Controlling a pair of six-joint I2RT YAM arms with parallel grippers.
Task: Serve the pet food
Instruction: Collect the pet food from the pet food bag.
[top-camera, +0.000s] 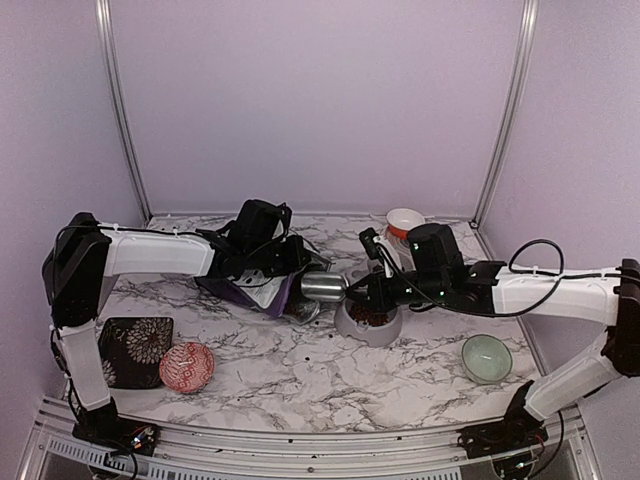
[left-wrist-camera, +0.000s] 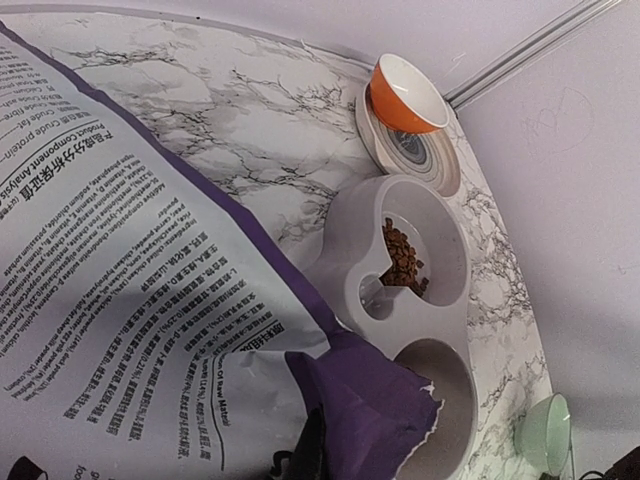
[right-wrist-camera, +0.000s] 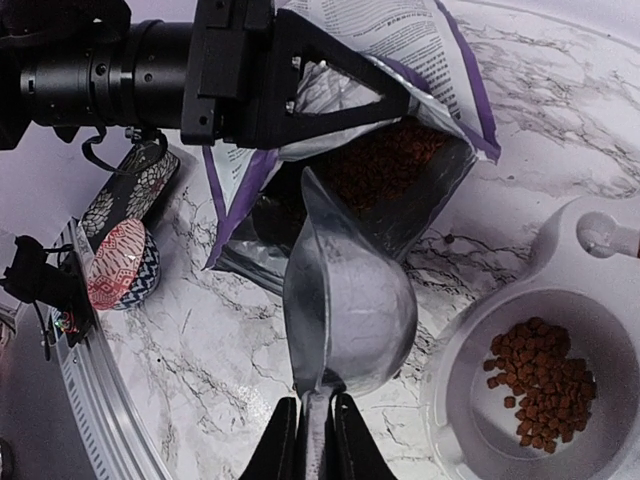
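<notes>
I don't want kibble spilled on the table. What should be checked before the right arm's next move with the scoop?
1. Right gripper shut on scoop handle: ok.
2. Left gripper holding purple bag open: ok.
3. Pet food reachable in bag mouth: ok.
4. Scoop pointing into the bag mouth: ok.
5. Scoop empty: cannot tell.
6. Feeder has room: ok, bowl only part filled.

Top external: high at the near edge, overlooking the whole white marbled table (top-camera: 300, 370).
Left wrist: close, angled down.
Right wrist: close, looking down.
Shared by all: grey plastic double-bowl feeder (top-camera: 368, 325).
</notes>
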